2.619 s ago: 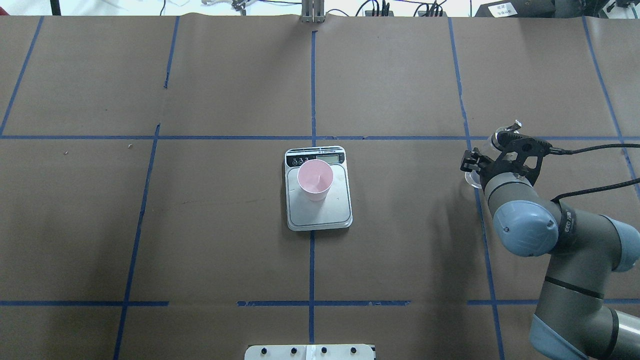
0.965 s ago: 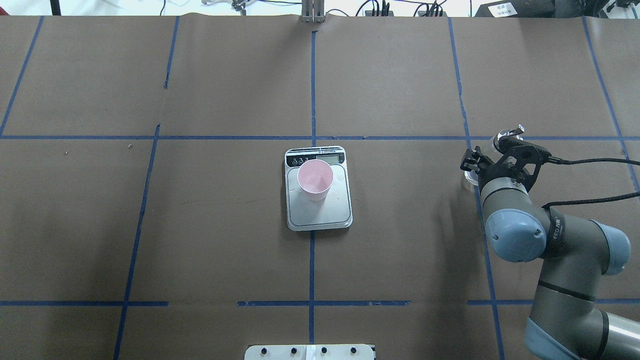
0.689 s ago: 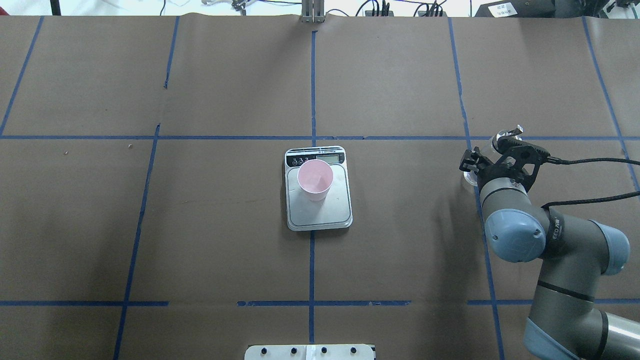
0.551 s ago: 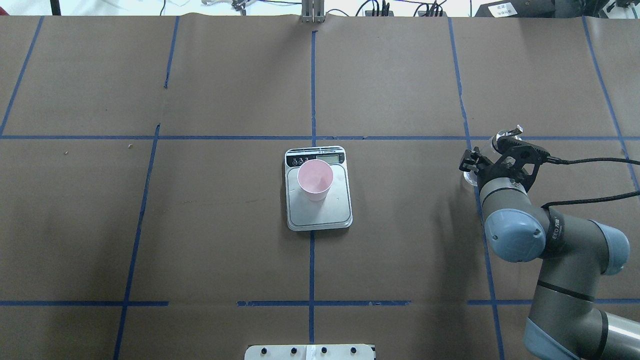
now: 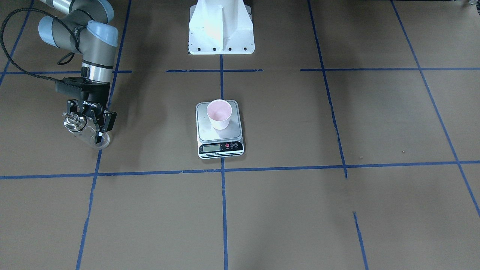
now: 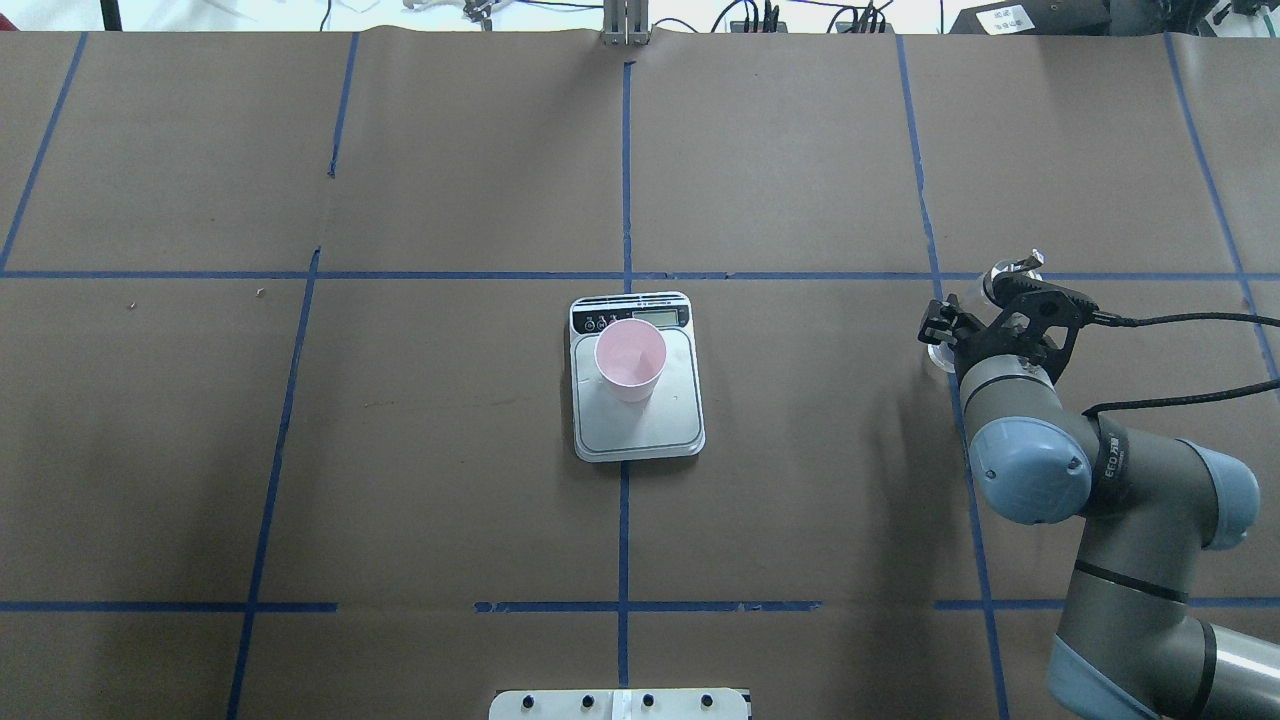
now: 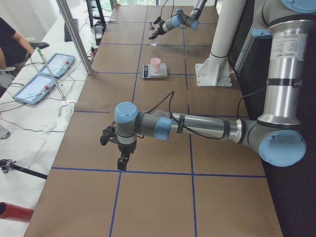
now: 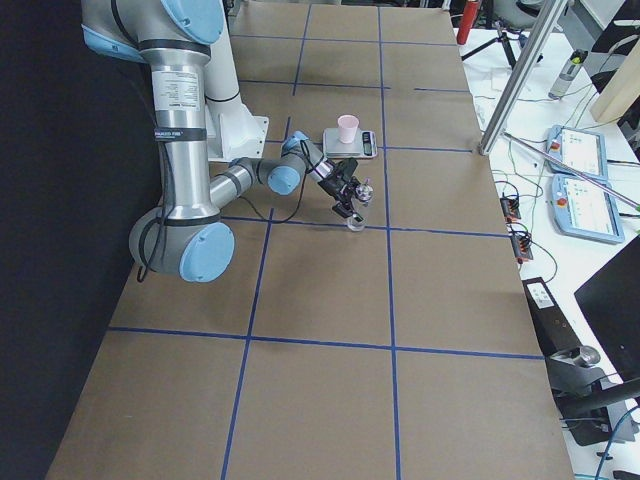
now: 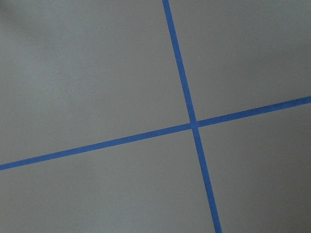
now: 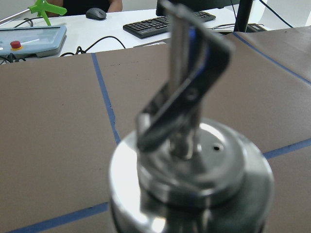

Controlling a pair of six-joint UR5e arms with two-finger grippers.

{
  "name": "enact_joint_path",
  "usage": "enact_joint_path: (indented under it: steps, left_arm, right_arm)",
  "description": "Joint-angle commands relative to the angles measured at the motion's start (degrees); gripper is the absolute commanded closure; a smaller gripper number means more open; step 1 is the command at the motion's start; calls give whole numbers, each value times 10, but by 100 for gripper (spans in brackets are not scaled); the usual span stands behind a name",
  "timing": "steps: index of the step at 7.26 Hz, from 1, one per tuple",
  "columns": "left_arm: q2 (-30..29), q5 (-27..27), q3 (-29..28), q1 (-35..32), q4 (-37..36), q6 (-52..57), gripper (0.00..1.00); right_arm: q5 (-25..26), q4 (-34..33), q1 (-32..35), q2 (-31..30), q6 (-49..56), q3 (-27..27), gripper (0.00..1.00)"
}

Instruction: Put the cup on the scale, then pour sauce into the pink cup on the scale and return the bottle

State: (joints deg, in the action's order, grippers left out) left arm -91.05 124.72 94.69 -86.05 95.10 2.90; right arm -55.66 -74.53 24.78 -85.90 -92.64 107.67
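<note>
A brown paper-covered table [image 6: 800, 150] with a blue tape grid filled the overhead view. The right arm [image 6: 1040, 470] reached over its right side. The left arm [image 7: 197, 126] hung low over bare paper far from the work, and whether the left gripper [image 7: 122, 159] was open or closed could not be told.

At the table's centre sat 1 scale [image 6: 650, 430], and the pink cup [image 6: 630, 358] stood upright on its platform. Whether the cup held sauce could not be seen.

The bottle [image 5: 90, 135] was well apart from the scale, with the right gripper [image 5: 87, 125] clamped around its glass body and its base at or just above the table.

This looked like the set-down. Done well, the base would rest flat before the fingers parted. The gripper would then rise straight up, clear of the tall spout [image 10: 182, 92].
</note>
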Motion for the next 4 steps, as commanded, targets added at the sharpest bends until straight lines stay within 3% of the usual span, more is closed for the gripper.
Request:
enact_joint_path:
  steps: [1,3,4]
  left_arm:
    - [-3,0,-2,0,0,0,0]
    - [-3,0,-2,0,0,0,0]
    - [-3,0,-2,0,0,0,0]
  right_arm:
    - [0,0,0,0,7,0,56]
    - [0,0,0,0,6,0,32]
    - [-1,0,0,0,7,0,26]
